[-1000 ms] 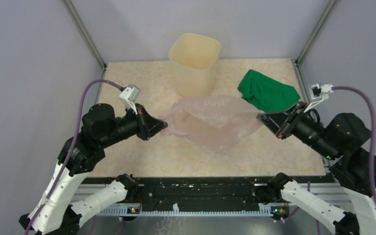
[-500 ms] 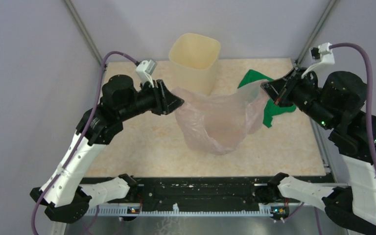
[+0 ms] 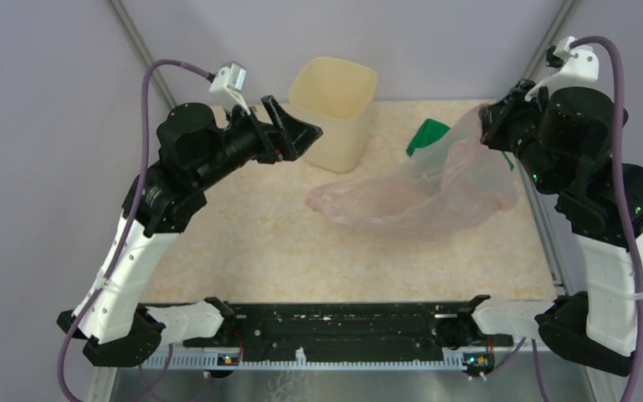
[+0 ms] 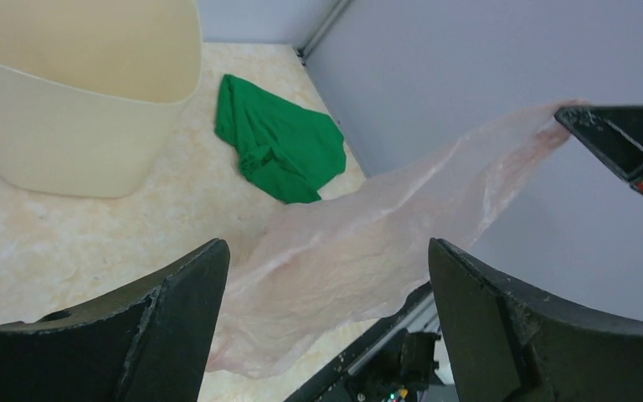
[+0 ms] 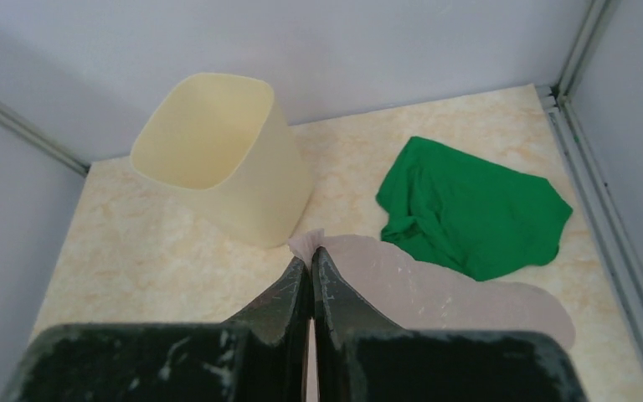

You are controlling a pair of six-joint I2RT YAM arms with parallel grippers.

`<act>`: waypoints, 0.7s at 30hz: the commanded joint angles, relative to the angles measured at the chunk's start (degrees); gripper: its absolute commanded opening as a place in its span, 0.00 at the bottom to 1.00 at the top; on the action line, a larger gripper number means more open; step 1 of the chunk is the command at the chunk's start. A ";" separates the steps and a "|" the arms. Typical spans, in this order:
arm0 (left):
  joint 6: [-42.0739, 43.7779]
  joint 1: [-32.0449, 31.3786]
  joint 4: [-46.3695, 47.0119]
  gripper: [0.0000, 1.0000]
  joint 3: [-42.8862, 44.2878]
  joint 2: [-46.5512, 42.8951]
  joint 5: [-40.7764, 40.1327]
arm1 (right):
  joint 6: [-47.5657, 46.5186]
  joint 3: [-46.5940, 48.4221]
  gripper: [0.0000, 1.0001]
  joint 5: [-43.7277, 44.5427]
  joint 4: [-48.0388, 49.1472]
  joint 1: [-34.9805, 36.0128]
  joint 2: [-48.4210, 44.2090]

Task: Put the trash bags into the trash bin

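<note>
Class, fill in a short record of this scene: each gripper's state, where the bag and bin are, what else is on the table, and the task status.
left gripper: open, holding nothing, raised near the trash bin
right gripper: shut on an edge of the trash bag, raised at the right
trash bag: hangs from the right gripper, lower end in the air above the table, outside the bin
trash bin: upright at the back, no bag inside
green cloth: lying back right
task: not yet done
</note>
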 commanded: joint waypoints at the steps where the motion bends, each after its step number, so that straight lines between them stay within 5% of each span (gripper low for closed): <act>1: -2.63 2.68 -0.37 0.94 4.06 4.77 -8.88 | -3.10 3.03 0.00 6.23 1.24 0.43 1.18; 10: -1.43 15.67 2.78 0.89 3.37 16.71 -7.26 | -4.69 4.20 0.00 2.93 2.29 0.50 0.34; 21: 6.70 17.80 4.57 0.82 14.80 35.50 -16.76 | -5.43 -1.37 0.00 -4.00 1.74 0.47 -2.60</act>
